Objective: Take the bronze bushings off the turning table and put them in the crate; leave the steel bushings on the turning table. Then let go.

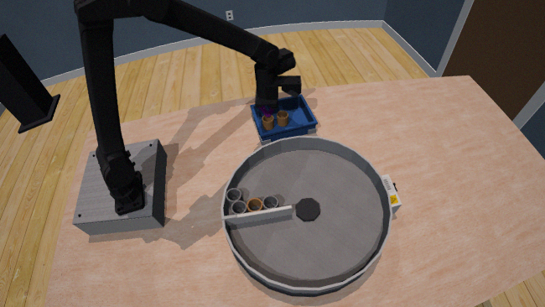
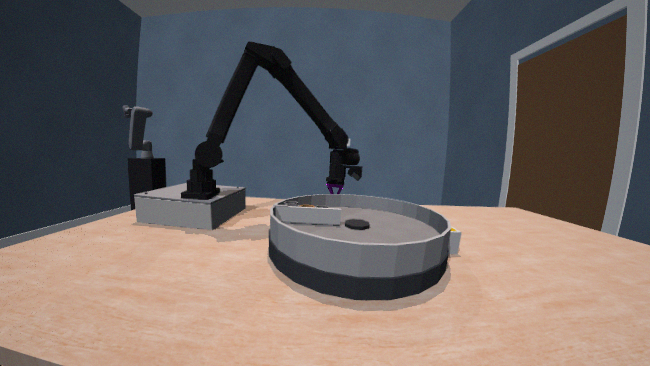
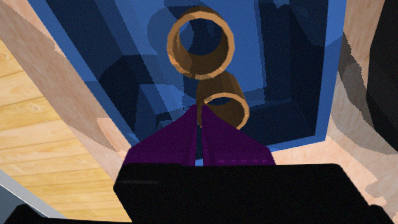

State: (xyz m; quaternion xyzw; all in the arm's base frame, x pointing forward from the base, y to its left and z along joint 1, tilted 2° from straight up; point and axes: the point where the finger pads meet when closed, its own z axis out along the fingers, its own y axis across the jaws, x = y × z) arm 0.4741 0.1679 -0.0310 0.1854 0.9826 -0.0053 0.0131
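My gripper [image 1: 267,115] [image 2: 335,193] [image 3: 199,111] is shut on the wall of a bronze bushing [image 1: 268,125] [image 3: 219,83], low in the left part of the blue crate [image 1: 287,134] [image 3: 335,65]. A second bronze bushing [image 1: 282,121] [image 3: 200,68] stands in the crate beside it, clear of the fingers. On the grey turning table [image 1: 335,180] [image 2: 360,257], another bronze bushing [image 1: 249,203] [image 2: 307,205] stands between steel bushings [image 1: 239,201] [image 1: 271,196], with a third steel bushing [image 1: 234,189] by the rim. Whether the held bushing touches the crate floor is unclear.
A pale straight fence [image 1: 262,213] [image 2: 315,216] runs from the turning table's rim toward the dark hub [image 1: 308,209] [image 2: 357,224], beside the bushings. A raised wall rings the turning table. A small white box [image 1: 387,186] sits at its right side.
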